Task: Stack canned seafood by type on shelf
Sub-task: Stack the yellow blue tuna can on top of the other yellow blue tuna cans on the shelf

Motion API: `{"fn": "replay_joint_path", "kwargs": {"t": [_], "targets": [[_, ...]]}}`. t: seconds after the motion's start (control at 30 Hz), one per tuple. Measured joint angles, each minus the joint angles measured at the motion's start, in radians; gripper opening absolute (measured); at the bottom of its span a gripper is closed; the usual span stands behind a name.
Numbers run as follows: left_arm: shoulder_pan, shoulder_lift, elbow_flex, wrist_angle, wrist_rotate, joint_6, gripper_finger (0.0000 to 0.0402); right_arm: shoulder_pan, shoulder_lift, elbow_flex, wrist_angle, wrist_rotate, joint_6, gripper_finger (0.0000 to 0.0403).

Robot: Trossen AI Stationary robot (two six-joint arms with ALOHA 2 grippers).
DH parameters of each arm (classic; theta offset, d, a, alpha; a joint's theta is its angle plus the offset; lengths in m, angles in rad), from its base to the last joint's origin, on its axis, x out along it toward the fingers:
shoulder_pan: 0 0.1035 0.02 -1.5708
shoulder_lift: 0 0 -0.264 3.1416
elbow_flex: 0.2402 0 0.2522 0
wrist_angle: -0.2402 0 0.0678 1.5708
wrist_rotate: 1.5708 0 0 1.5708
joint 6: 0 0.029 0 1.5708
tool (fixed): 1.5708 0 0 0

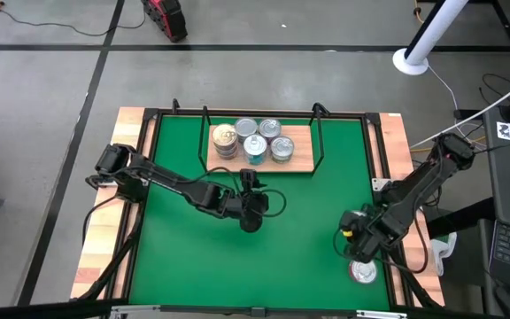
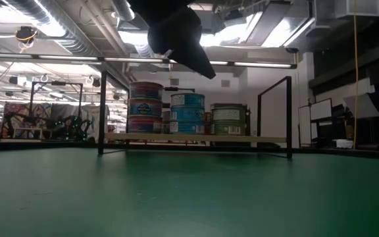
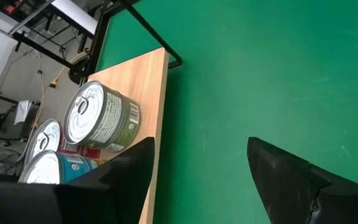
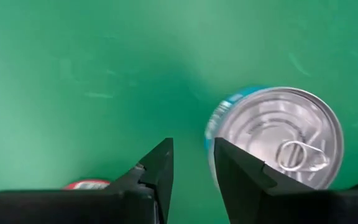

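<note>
Nearest me, at the near right corner of the green mat [image 1: 264, 257], my right claw [image 4: 191, 163] hung over a teal-sided tin [image 4: 275, 137] with a silvery pull-tab lid. Its fingers were narrowly parted and held nothing, the tin lying just beside them, not between. A sliver of a red tin [image 4: 86, 184] showed close by.

Farther in, near mid-mat, my left claw [image 3: 197, 171] stood spread wide and empty, pointed down and to the right, along the shelf's front edge.

At the far side, the light-wood shelf in its black wire frame carried several tins in stacks, teal ones [image 2: 187, 113] and a green-labelled one [image 3: 101, 117] among them.

I judged this the fetching step: my right claw needed to widen, centre over the teal tin, and close on it before carrying it to the teal stack.
</note>
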Motion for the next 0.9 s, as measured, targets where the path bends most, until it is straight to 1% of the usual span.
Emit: {"fn": "replay_joint_path", "kwargs": {"t": [0.2, 0.4, 0.67, 0.9], "targets": [[0.001, 0.000, 0.000, 0.000, 0.000, 0.000, 0.0253, 0.000, 0.000, -0.063, 0.007, 0.000, 0.065, 0.0117], [0.001, 0.000, 0.000, 0.000, 0.000, 0.000, 0.0253, 0.000, 0.005, -0.102, 0.091, 0.002, 0.066, 0.0117], [0.001, 0.000, 0.000, 0.001, -0.001, 0.000, 0.0253, 0.001, 0.066, -0.108, 0.086, 0.022, 0.061, 0.0117], [0.001, 0.000, 0.000, 0.002, -0.001, 0.000, 0.0253, 0.001, 0.078, -0.109, 0.083, 0.040, 0.059, 0.0117]]}}
